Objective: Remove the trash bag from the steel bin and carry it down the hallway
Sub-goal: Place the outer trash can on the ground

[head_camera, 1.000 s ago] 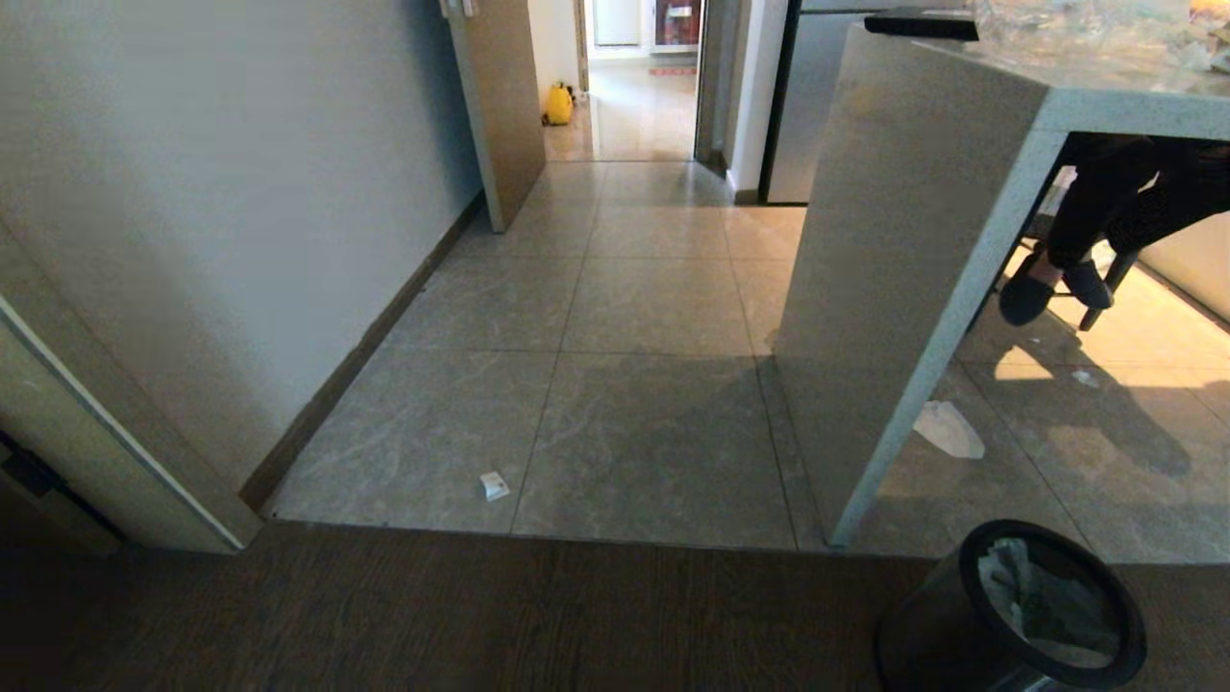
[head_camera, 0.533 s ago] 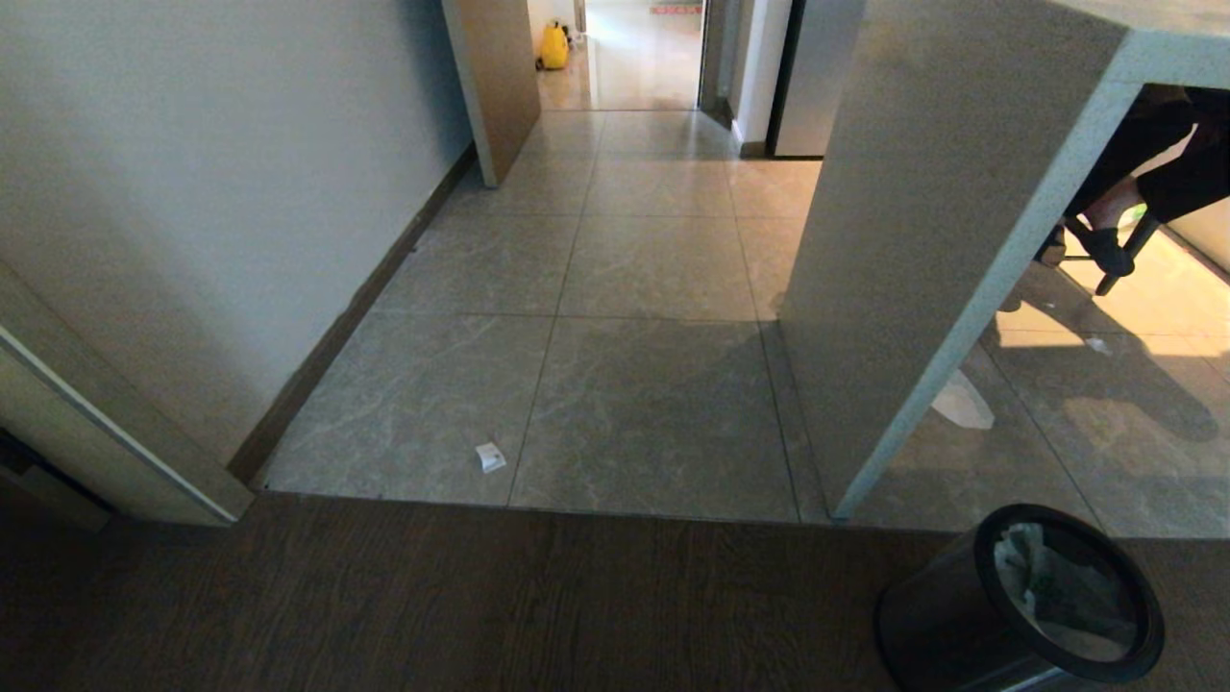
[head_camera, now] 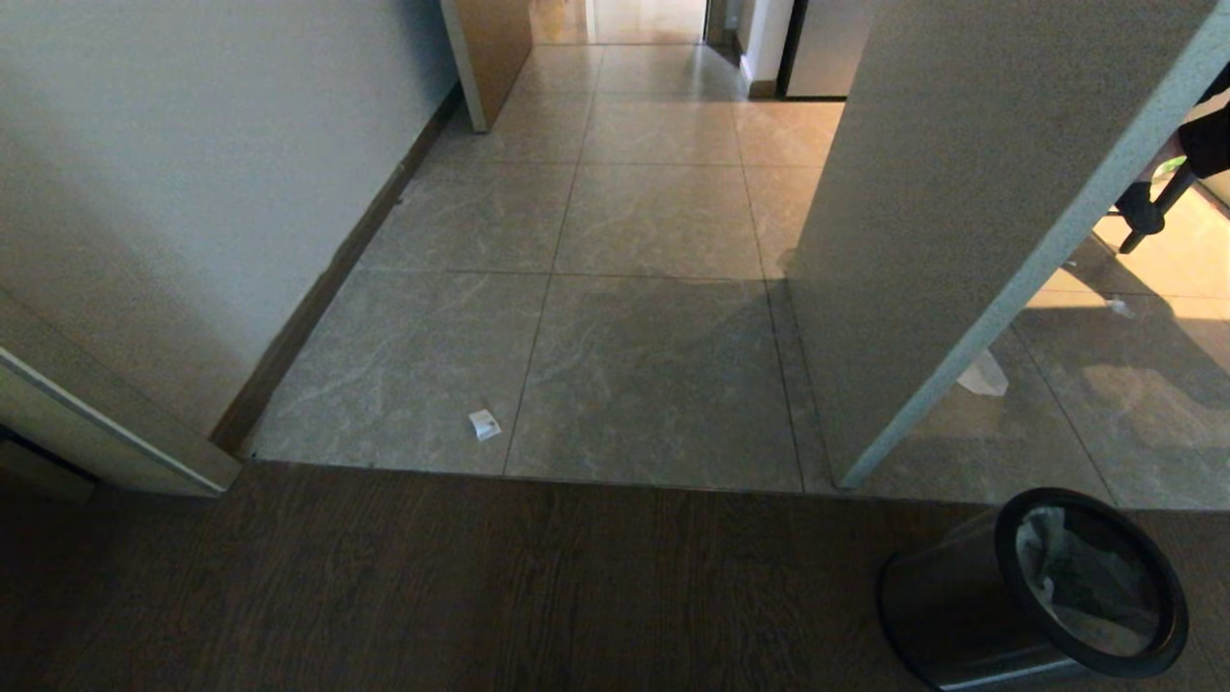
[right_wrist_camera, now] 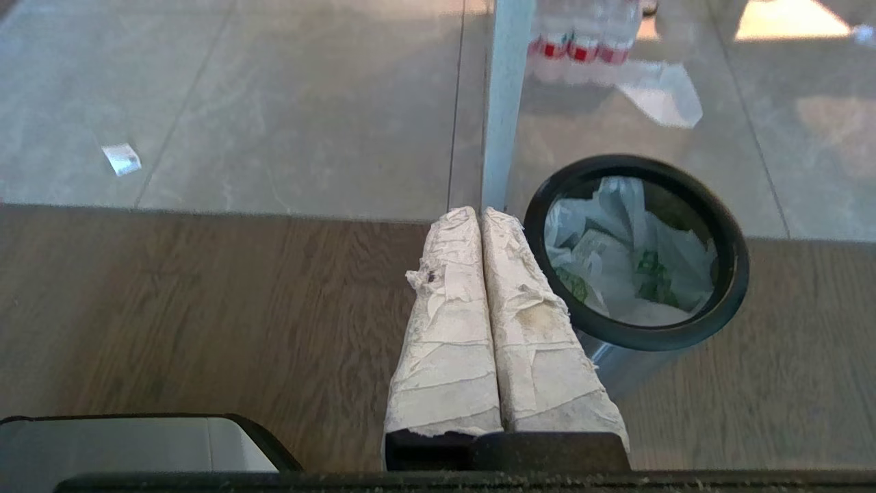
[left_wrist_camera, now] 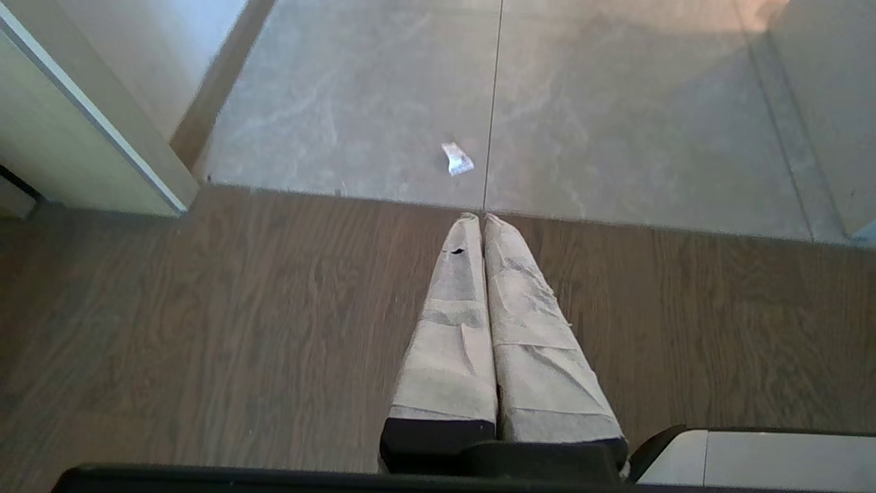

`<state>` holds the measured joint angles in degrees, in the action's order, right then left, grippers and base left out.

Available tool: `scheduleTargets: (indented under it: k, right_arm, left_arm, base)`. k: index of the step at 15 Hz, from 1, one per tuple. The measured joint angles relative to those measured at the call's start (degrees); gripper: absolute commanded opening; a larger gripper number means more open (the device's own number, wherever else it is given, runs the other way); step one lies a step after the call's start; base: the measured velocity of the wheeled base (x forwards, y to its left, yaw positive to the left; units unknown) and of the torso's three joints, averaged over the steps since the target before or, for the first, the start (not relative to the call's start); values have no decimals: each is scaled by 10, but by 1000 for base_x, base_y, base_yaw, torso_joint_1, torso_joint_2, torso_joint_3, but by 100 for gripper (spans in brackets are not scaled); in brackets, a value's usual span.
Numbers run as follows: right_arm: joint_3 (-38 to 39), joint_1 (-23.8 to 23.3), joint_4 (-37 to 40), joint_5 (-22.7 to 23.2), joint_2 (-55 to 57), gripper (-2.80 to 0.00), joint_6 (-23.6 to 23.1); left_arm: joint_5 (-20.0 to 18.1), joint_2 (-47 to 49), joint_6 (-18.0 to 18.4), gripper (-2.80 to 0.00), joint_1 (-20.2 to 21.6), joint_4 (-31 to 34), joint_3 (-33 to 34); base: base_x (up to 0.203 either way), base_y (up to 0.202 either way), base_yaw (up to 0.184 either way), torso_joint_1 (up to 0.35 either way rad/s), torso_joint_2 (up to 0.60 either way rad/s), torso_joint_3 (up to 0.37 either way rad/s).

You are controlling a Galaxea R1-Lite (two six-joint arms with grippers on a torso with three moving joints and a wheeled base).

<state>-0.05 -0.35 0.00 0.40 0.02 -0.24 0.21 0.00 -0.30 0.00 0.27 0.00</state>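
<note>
- Right gripper (right_wrist_camera: 482, 212): taped fingers (right_wrist_camera: 445, 329) clenched together, grasping nothing, poised over dark wood-grain flooring (right_wrist_camera: 205, 308).
- Just beside those fingertips, on the wood floor: the steel bin (right_wrist_camera: 636, 335), upright, black rim ring on top, white trash bag (right_wrist_camera: 616, 253) with green print crumpled inside it.
- Just past the same tips: the pale edge of a stone counter panel (right_wrist_camera: 505, 103), standing where wood gives way to grey marbled tile (right_wrist_camera: 308, 103).
- Farther out beyond the bin: a white crumpled sheet (right_wrist_camera: 660, 92) on the tile, plastic bottles with red labels (right_wrist_camera: 582, 34) behind it.
- Left gripper (left_wrist_camera: 483, 218): taped fingers (left_wrist_camera: 452, 342) likewise pressed shut and empty, over the wood floor, tips at the tile's edge.
- Slightly ahead of the left tips: a small white paper scrap (left_wrist_camera: 457, 158) on the tile.
- Off to one side: a pale door frame (left_wrist_camera: 89, 130) and brown skirting (left_wrist_camera: 219, 75).
- From the head camera: neither gripper in sight, bin (head_camera: 971, 605) low at right near the panel's foot (head_camera: 947, 240).
</note>
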Motion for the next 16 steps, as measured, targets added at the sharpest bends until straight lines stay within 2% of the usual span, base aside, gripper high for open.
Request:
scheduleTargets:
  k: [6, 8, 10, 12, 14, 16]
  right_arm:
    - [-2, 0, 0, 0, 0, -280, -4]
    - [-45, 0, 20, -2, 5, -280, -3]
    - [-144, 0, 65, -18, 31, -280, -3]
    - [-289, -1, 146, -58, 94, -280, 4]
    - [-442, -1, 251, -111, 194, -280, 10]
    - [-541, -3, 340, -153, 309, -280, 26]
  left_arm:
    - [0, 0, 1, -280, 0, 0, 0]
    - [0, 0, 1, -280, 0, 0, 0]
    - [0, 0, 1, -280, 0, 0, 0]
    - [0, 0, 1, -280, 0, 0, 0]
    - [0, 0, 1, -280, 0, 0, 0]
    - [0, 0, 1, -280, 0, 0, 0]
  base:
    - [0, 0, 0, 2, 5, -134]
    - [0, 0, 0, 0, 0, 0]
    - [0, 0, 0, 0, 0, 0]
    - [0, 0, 0, 0, 0, 0]
    - [0, 0, 0, 0, 0, 0]
    - [0, 0, 0, 0, 0, 0]
